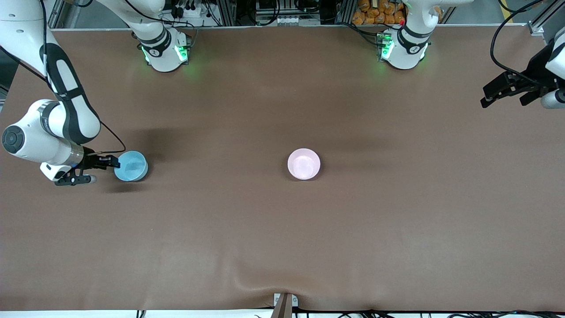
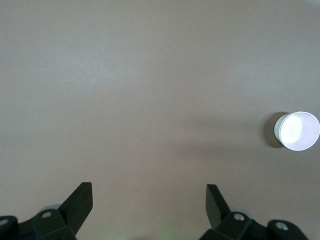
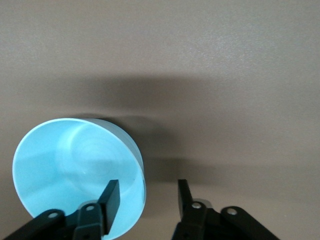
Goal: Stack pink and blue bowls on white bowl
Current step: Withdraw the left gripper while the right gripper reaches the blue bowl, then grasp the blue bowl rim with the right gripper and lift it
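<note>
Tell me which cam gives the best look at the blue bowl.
The right wrist view: the blue bowl is large at its lower left, inside visible, with the right tool straddling its rim, one finger inside, one outside. The front view shows it small at the right arm's end of the table, beside that tool. The left wrist view misses it.

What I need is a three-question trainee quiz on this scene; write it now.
1. True or false: the right hand straddles the wall of the light blue round plastic bowl.
2. Fill in: the left hand, waiting over its own end of the table, has its fingers ___.
3. The pale pink round plastic bowl sits: A) mid-table, B) inside the blue bowl, C) in the left hand.
Key: 1 true; 2 open; 3 A.
</note>
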